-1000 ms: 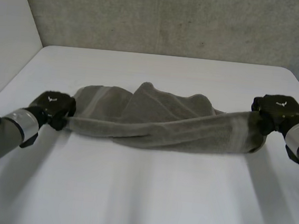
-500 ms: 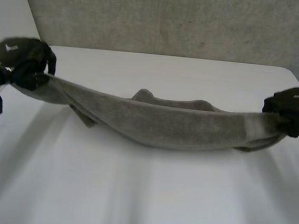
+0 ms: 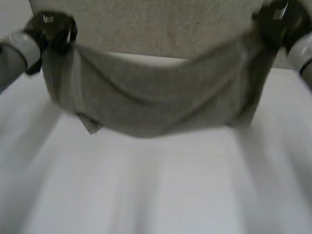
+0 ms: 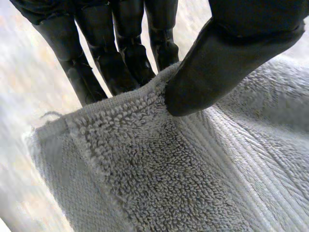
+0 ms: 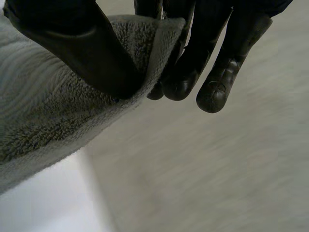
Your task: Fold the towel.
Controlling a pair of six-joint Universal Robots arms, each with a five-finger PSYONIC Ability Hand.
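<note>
The towel [image 3: 146, 102] hung above the counter [image 3: 147, 204], long axis 9 to 3. The left hand [image 3: 51, 27] pinched its 9 o'clock corner, the right hand [image 3: 279, 18] its 3 o'clock.

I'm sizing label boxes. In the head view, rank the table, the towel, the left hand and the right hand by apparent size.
1. table
2. towel
3. left hand and right hand: they look about alike, so unranked; each pinches one upper end of the towel.
</note>
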